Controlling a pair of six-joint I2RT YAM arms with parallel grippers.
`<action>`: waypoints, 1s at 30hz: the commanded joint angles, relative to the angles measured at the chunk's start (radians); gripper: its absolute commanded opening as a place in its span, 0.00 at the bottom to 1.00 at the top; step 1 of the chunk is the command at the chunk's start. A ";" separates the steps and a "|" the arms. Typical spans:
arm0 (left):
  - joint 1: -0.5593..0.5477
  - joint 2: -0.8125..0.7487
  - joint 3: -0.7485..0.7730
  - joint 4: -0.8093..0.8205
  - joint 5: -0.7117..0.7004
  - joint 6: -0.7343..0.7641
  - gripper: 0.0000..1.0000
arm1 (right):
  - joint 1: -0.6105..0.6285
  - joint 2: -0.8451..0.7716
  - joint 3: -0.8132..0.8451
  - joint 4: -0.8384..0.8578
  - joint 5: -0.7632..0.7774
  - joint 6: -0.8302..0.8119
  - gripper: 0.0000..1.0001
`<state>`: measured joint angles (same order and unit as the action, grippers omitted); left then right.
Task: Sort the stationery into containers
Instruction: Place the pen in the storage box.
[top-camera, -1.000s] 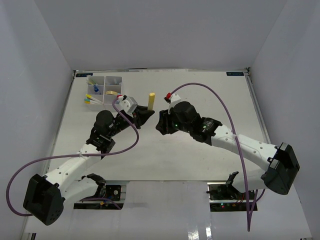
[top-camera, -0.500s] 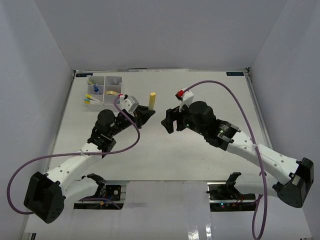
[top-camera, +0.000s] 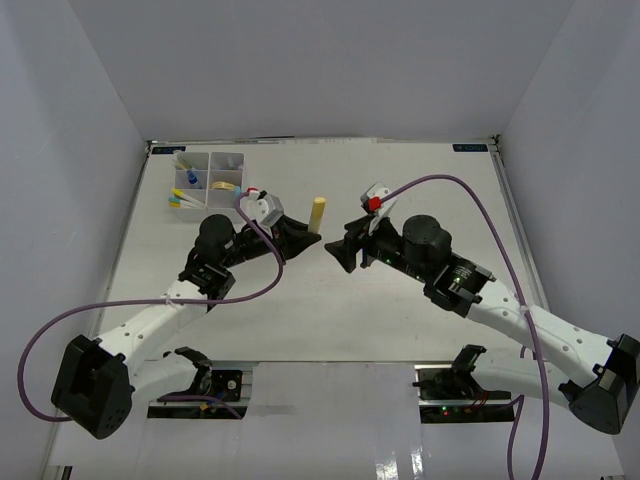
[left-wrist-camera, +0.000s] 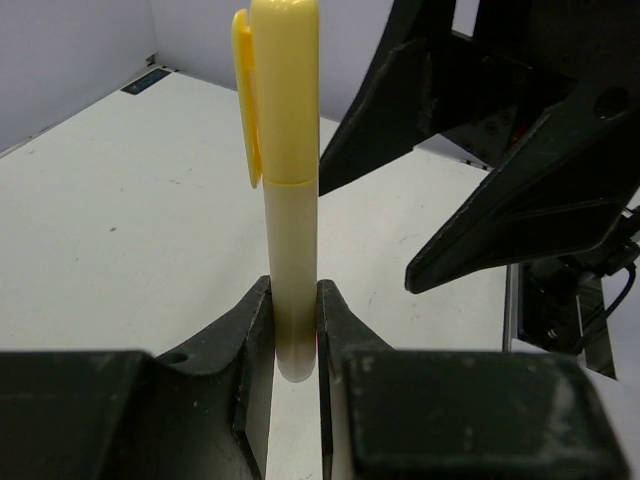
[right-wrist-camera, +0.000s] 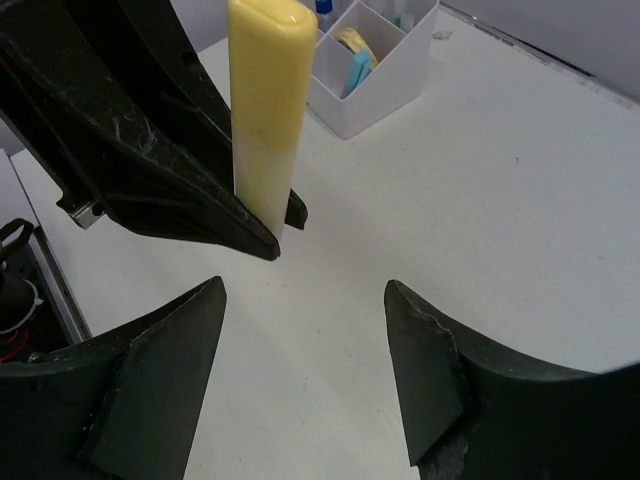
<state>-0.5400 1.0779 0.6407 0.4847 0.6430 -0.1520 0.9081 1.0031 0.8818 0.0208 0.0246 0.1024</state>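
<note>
Left gripper pinches the yellow marker upright by its base. Right gripper faces it, fingers spread. The organizer tray holds a tan ring and pens.

A yellow marker, paler along its lower barrel, is showing against the white desk; the jaws are looking black, the cables purple, the organizer tray white.
</note>
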 joint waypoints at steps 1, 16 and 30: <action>-0.005 0.010 0.045 0.038 0.122 -0.015 0.00 | -0.003 0.006 -0.003 0.177 -0.063 -0.041 0.71; -0.005 0.007 0.037 0.086 0.271 -0.012 0.00 | -0.029 0.062 0.014 0.283 -0.232 -0.070 0.60; -0.005 0.014 0.019 0.178 0.348 -0.080 0.09 | -0.072 0.046 -0.035 0.344 -0.315 -0.041 0.18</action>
<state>-0.5358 1.1065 0.6559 0.6258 0.9268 -0.2104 0.8551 1.0649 0.8654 0.3130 -0.3153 0.0814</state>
